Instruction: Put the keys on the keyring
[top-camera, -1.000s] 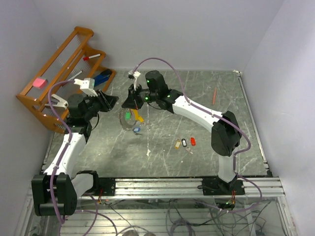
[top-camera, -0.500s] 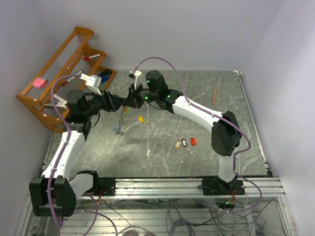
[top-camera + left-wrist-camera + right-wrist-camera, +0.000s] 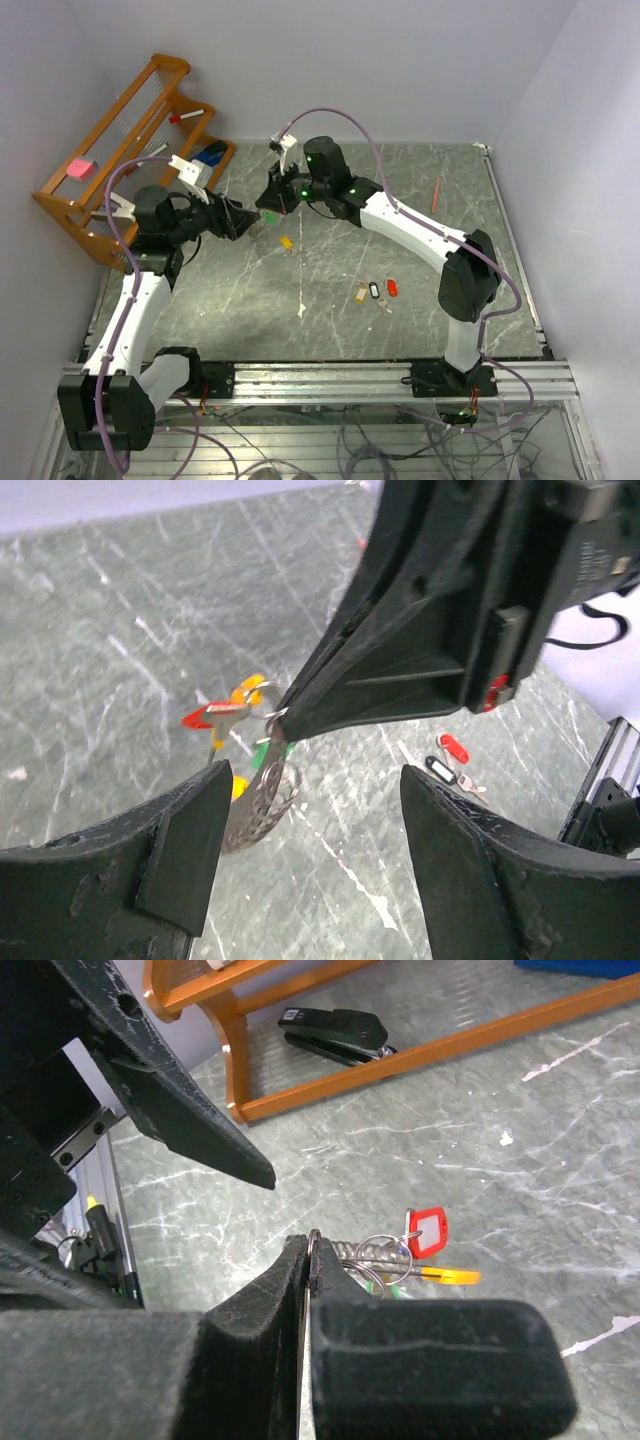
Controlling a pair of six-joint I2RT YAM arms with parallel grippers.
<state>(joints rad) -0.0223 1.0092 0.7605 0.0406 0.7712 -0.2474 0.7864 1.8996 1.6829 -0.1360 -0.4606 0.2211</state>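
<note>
Grey marble table [image 3: 420, 340], right claw [image 3: 308, 1252] pinching the keyring [image 3: 262, 800] with keys [image 3: 212, 717] attached, left claw [image 3: 310, 815] spread open beside it.

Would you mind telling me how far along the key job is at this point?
Done: red-tagged key and green-tagged key seem to hang on the keyring. In hand: the right end effector pinches that keyring; the left end effector stands open beside it. Left: one yellow key and three keys lie loose on the table.

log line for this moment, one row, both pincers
left pincer: open, empty | right pincer: shut on keyring | loose keys: on table
</note>
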